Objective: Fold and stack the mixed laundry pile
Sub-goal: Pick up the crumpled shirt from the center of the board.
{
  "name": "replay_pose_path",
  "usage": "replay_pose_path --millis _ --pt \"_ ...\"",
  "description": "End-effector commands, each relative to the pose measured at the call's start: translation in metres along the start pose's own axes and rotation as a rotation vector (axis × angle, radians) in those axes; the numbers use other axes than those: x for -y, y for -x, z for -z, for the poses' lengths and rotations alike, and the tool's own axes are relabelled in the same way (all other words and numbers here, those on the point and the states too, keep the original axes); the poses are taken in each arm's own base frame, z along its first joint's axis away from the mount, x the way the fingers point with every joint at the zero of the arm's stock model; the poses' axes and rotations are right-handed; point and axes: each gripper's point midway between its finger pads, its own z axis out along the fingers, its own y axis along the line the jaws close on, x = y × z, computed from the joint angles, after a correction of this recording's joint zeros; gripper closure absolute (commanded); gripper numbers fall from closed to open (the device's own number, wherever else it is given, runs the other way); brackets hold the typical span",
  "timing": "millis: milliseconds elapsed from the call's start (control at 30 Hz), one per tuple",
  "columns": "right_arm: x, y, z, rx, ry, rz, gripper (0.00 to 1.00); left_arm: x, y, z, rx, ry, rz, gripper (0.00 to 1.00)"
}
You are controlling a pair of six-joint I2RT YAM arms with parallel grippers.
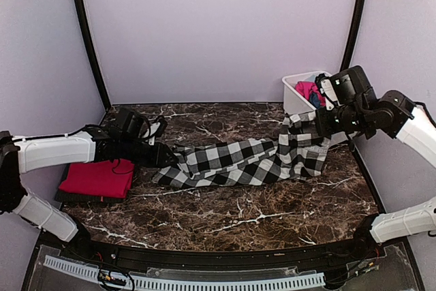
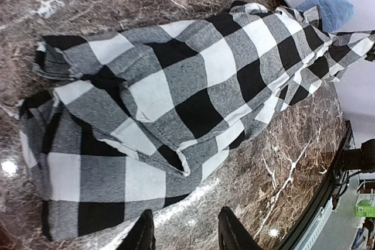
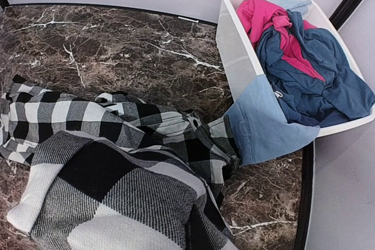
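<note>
The marble desk (image 1: 238,216) carries the checked garment (image 1: 238,161), the piece of the laundry pile now in hand. It lies drawn out in a long band between the two tools. Its far end rises to the right tool (image 1: 315,126), which is closed tight and appears to pinch that end clear of the desk.

Just behind the right tool stands the white tub (image 3: 234,45) with pink and navy pieces (image 3: 304,57) inside and a light blue piece (image 3: 263,121) draped over its wall. A folded red tee (image 1: 99,178) lies just beside the left tool, on its near side.

The left tool (image 2: 187,232) is partly open. Bare desk shows between its fingers, and the bunched hem lies just ahead of them.

To spread the cloth well, the left tool should probably slide forward under one layer only. It should grip the corner and not the wad, then pull away from the right tool evenly.
</note>
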Motion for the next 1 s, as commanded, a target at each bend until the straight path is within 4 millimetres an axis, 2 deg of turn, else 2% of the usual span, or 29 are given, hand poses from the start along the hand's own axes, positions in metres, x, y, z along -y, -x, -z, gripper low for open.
replay_pose_path --millis 0,100,133,233,300,467,600,733,800,967 --pt "-0.003 0.008 0.000 0.037 0.021 -0.043 1.00 0.032 0.002 -0.020 -0.004 -0.087 -0.044 0.64" --pt "0.001 0.008 0.002 0.034 0.005 -0.029 1.00 0.030 0.011 -0.023 -0.012 -0.023 -0.197 0.60" --pt "0.003 0.010 0.003 0.037 -0.002 -0.027 1.00 0.030 0.015 -0.022 -0.012 -0.004 -0.235 0.56" --pt "0.010 0.018 0.011 0.066 -0.018 -0.034 1.00 0.029 0.025 -0.021 -0.022 0.089 -0.512 0.49" --pt "0.014 0.025 0.016 0.091 -0.017 -0.044 1.00 0.030 0.023 -0.021 -0.029 0.139 -0.694 0.46" --pt "0.016 0.034 0.018 0.116 -0.006 -0.048 1.00 0.034 0.014 -0.024 -0.010 0.157 -0.951 0.42" --pt "0.013 0.034 0.016 0.117 0.009 -0.047 1.00 0.030 -0.004 -0.032 -0.007 0.149 -1.068 0.46" --pt "0.011 0.033 0.013 0.114 0.019 -0.051 1.00 0.028 -0.016 -0.042 0.004 0.144 -1.168 0.58" --pt "0.010 0.031 0.011 0.112 0.021 -0.051 1.00 0.026 -0.022 -0.047 -0.007 0.138 -1.193 0.61" --pt "0.010 0.030 0.010 0.113 0.024 -0.052 1.00 0.028 -0.026 -0.054 -0.004 0.115 -1.215 0.67"
